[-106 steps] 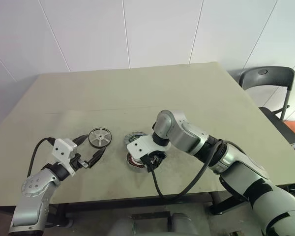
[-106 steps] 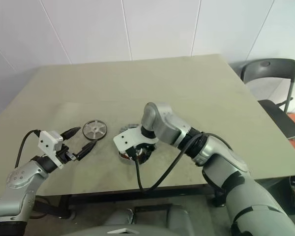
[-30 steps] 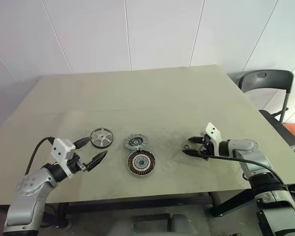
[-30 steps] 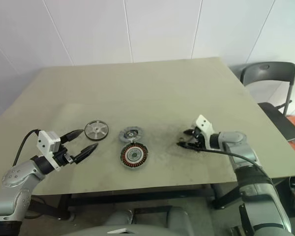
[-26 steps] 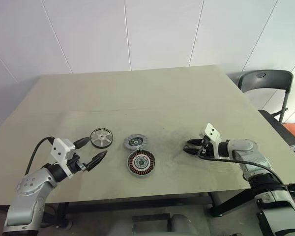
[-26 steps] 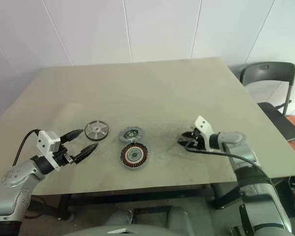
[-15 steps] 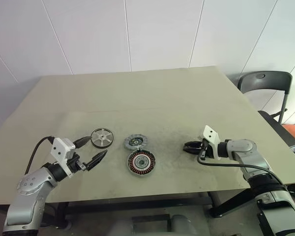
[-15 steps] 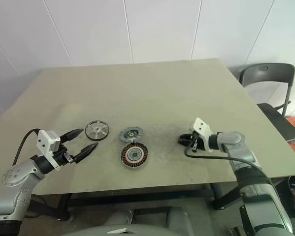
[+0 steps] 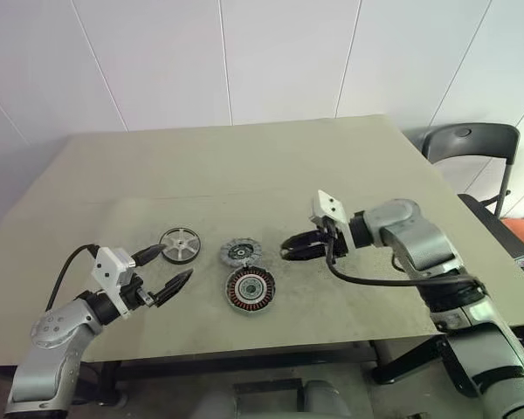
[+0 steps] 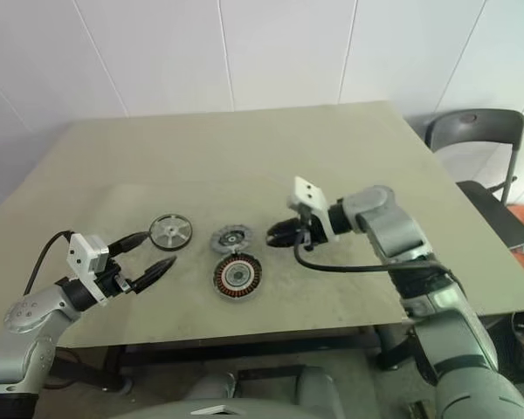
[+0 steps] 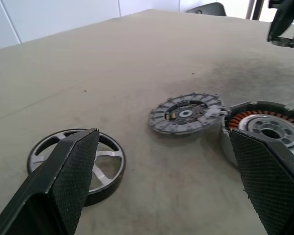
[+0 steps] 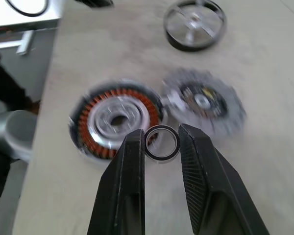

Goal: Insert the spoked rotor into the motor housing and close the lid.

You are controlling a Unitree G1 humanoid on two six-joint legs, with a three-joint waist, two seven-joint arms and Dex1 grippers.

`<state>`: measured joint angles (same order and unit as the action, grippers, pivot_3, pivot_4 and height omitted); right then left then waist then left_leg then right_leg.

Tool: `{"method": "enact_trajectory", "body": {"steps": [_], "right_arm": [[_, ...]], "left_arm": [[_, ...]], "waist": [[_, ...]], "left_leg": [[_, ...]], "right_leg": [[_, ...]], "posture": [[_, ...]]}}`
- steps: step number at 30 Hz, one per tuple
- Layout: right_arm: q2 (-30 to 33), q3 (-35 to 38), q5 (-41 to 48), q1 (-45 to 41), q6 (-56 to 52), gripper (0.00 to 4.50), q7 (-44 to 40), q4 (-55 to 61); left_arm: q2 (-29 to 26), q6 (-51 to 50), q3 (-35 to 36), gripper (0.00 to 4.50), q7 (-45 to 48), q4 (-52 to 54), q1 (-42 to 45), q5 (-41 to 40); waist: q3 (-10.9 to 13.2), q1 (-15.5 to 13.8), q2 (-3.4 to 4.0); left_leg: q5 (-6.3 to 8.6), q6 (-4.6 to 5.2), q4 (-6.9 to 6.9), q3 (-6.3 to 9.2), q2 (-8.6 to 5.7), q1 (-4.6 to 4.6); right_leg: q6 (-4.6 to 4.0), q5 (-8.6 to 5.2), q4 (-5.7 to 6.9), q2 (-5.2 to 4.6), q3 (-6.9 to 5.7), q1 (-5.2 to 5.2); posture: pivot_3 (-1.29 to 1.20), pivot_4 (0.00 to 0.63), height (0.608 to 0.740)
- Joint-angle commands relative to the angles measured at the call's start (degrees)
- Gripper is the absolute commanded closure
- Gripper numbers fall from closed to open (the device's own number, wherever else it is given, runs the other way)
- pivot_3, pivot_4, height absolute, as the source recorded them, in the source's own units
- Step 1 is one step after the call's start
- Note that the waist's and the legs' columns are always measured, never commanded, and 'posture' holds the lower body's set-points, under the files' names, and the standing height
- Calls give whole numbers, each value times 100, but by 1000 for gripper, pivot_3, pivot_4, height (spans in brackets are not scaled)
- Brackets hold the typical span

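Right wrist view gives you the clearest look at the right tool (image 12: 160,142): its two black fingers (image 12: 131,161) are clenched on a small dark ring (image 12: 161,142), which is held between the tips above the tabletop (image 9: 244,166). Below the ring you see the motor housing (image 12: 115,122), a round dark cup lying open side up. Inside it there is the ring of copper-brown windings and the silver hub in the middle; nothing else sits in it. The lid (image 12: 204,103), the ribbed grey disc, lies flat just beside the housing, and their edges seem to touch. The spoked rotor (image 12: 194,24) lies flat further off, apart from both.

From the head camera you find the same three parts in the front middle of the tabletop: the spoked rotor (image 9: 179,243) at the left, the lid (image 9: 241,253) beside it with a gap between them, and the motor housing (image 9: 250,289) at the near side of the lid. The right tool (image 9: 290,250) hangs in the air just to the right of the lid, pointing left and a little down.

Your left tool (image 9: 168,268) is released, fingers spread wide and holding nothing. It hovers near the front left edge, pointing at the rotor but not touching it.
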<state>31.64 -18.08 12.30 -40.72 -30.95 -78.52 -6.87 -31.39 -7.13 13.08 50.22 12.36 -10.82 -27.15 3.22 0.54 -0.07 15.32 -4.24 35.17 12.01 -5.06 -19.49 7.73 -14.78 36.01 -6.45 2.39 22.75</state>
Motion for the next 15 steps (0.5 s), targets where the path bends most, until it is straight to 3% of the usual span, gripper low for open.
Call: {"method": "enact_trajectory", "body": {"steps": [1,15], "right_arm": [[-137,-189,62,-277,91,3849,-217,26],[-858,-982,-378,-358,978,3849,-423,-928]], "left_arm": [[-121,-89,42,0,297,442,-161,-345],[-290,-56,-190,0,790,695,-472,-355]], "waist": [[0,-3,0],[2,9,3]], "left_leg": [[1,1,-1,0,0,-1],[2,2,-3,-13,0,3]], "right_leg": [[0,0,0,-1,0,1],[-12,-7,4,1,11,7]], "posture": [[0,0,740],[0,0,740]]}}
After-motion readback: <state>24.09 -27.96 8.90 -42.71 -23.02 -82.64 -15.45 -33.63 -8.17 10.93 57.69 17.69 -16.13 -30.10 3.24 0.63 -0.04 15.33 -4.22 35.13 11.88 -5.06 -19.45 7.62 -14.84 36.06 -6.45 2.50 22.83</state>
